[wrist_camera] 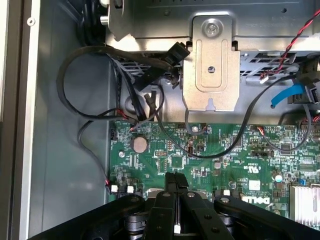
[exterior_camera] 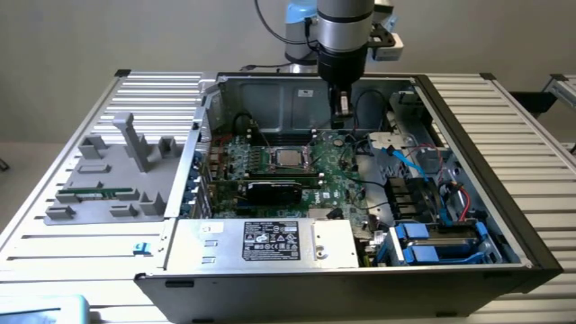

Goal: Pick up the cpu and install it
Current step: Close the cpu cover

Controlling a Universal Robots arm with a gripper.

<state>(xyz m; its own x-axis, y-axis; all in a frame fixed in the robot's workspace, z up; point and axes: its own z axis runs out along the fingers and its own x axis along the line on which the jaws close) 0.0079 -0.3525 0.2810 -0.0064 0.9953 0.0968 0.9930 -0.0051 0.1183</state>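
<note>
One upright arm (exterior_camera: 344, 27) over the case (exterior_camera: 360, 290), pincer (exterior_camera: 340, 120) clenched empty near the cpu (exterior_camera: 288, 157).

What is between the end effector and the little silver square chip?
Nothing visible. The small square silver-topped cpu lies flat on the green motherboard, and the black end effector hangs above the board, with open air between them.

You have the computer case (exterior_camera: 270, 101) open. Grey fixture tray (exterior_camera: 108, 177) at its nine o'clock, green memory stick (exterior_camera: 90, 193) in it. Inside: black graphics card (exterior_camera: 279, 190) centre, labelled power supply (exterior_camera: 270, 241) at six, blue drive caddies (exterior_camera: 421, 246) at four.
</note>
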